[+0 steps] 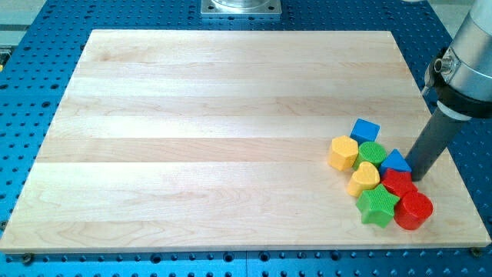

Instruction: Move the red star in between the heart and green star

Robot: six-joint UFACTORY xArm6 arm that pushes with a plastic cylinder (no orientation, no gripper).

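My tip [416, 178] rests on the table [192, 115] at the right edge of a tight cluster of blocks; the arm carries only this rod, with no gripper to open or close. Just left of the tip lies the blue triangle [396, 162], and just below-left the red star [397, 183], touching or nearly so. Further left sits the yellow heart [365, 178]; below-left, the green star [377, 205]. Below the tip is a red cylinder [413, 210]. Up-left are a green round block [372, 153], a blue cube [365, 130] and a yellow hexagonal block [344, 152].

heart [365, 178] above star [377, 205]; another star [398, 183] right, between them
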